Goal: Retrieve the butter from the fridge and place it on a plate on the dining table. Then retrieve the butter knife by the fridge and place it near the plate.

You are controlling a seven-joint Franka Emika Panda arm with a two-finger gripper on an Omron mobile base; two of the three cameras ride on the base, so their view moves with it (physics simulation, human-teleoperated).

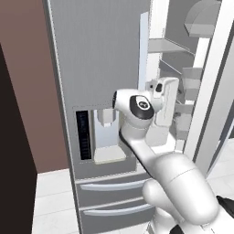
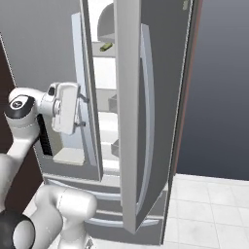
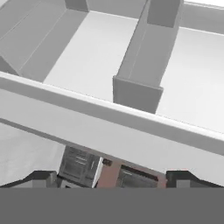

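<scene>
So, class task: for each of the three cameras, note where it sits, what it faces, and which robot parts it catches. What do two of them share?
Left base view: behind the arm to its left, facing the fridge; arm rises lower right.
Right base view: behind to its right, facing the open door's edge; arm lower left.
Hand view: on the hand, facing interior shelves; open gripper at bottom.
Both base views share the fridge and arm.

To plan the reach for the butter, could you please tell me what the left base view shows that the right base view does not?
Left base view: a brown wall beside the fridge, and grey bins stepped down by the open door. Right base view: that door's outer face with its long handle, and a small yellow-green item on an upper shelf, too small to identify. Both: the dispenser and the hand at the fridge opening.
</scene>
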